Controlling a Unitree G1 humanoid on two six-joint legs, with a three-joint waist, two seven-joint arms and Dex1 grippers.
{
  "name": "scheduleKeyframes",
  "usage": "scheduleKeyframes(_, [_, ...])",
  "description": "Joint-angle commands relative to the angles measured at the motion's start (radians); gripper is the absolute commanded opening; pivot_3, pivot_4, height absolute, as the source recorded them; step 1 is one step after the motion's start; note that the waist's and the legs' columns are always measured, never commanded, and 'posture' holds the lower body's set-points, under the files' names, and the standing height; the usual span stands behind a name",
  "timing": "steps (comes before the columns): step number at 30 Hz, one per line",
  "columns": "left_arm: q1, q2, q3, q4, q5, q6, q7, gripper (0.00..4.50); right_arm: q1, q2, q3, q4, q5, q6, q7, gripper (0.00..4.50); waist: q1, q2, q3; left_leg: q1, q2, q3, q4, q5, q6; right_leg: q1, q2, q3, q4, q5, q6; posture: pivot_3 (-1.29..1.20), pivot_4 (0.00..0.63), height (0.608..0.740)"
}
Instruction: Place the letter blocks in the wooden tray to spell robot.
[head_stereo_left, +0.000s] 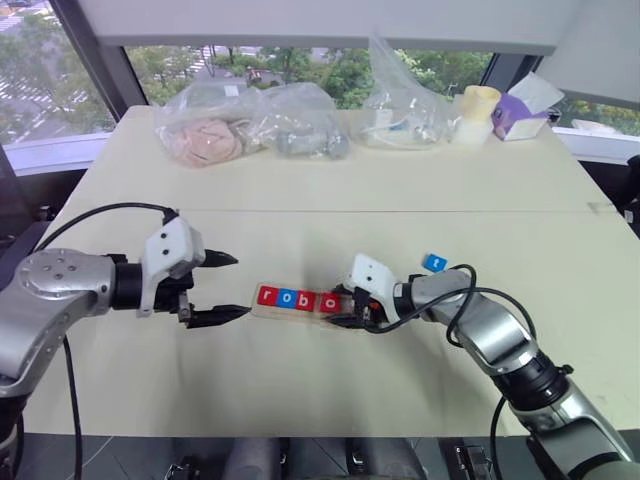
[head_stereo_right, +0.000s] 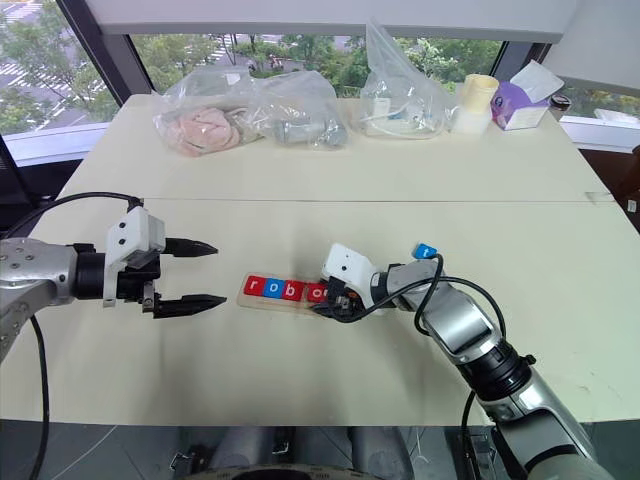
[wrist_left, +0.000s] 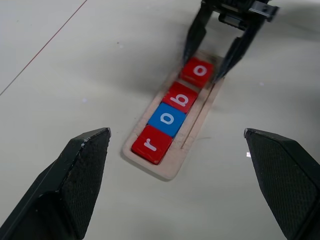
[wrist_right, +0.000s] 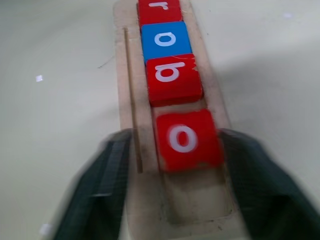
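Left eye view: wooden tray (head_stereo_left: 262, 309) lengthwise between both arms.

I read white lowercase letters on four letter blocks (wrist_left: 172, 110) sitting in the wooden tray (wrist_left: 197, 125) — r, o, b, o — red, blue, red, red.

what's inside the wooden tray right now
The wooden tray holds four tiles reading r, o, b, o: red r, blue o, red b, red o. The last slot is bare.
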Motion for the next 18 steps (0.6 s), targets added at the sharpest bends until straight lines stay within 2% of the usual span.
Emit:
scheduleKeyframes(1, [-0.012,-0.003,0.023,-0.016,-0.009,-0.003,0.007,4.5,-0.016,0.02,-0.011,-0.02,0.0,-0.026,-0.012,4.47,0.0,0.0,0.0,0.0,0.0,0.0,0.0,0.0,0.0,0.0,0.0,0.0,0.0,0.0,0.0,0.0,0.15,0.739])
scheduleKeyframes(4, [-0.009,-0.005,0.024,-0.019,-0.01,-0.001,0.011,4.5,-0.011,0.02,-0.038,-0.047,0.02,-0.019,-0.011,4.47,0.0,0.0,0.0,0.0,0.0,0.0,0.0,0.0,0.0,0.0,0.0,0.0,0.0,0.0,0.0,0.0,0.15,0.739])
scheduleKeyframes(10, [0.001,-0.006,0.042,-0.024,-0.02,0.008,0.019,4.5,0.001,-0.033,-0.192,-0.121,0.12,0.001,0.012,4.47,0.003,0.0,0.0,0.0,0.0,0.0,0.0,0.0,0.0,0.0,-0.001,0.0,0.0,0.0,0.0,0.0,0.15,0.739])
scheduleKeyframes(14, [-0.006,-0.012,0.049,-0.03,-0.041,0.021,0.028,4.5,0.029,-0.094,-0.252,-0.072,0.06,-0.084,-0.026,4.47,0.003,0.0,0.0,0.0,0.0,0.0,0.0,0.0,0.0,0.001,-0.001,0.0,0.0,0.0,0.0,0.0,0.15,0.739])
scheduleKeyframes(18, [-0.019,-0.016,0.035,-0.019,-0.034,0.017,0.029,4.5,0.086,-0.132,-0.206,-0.02,-0.029,-0.212,-0.046,4.47,0.002,0.0,0.0,0.0,0.0,0.0,0.0,0.0,0.0,0.001,-0.001,0.0,-0.001,0.0,0.0,0.0,0.15,0.739])
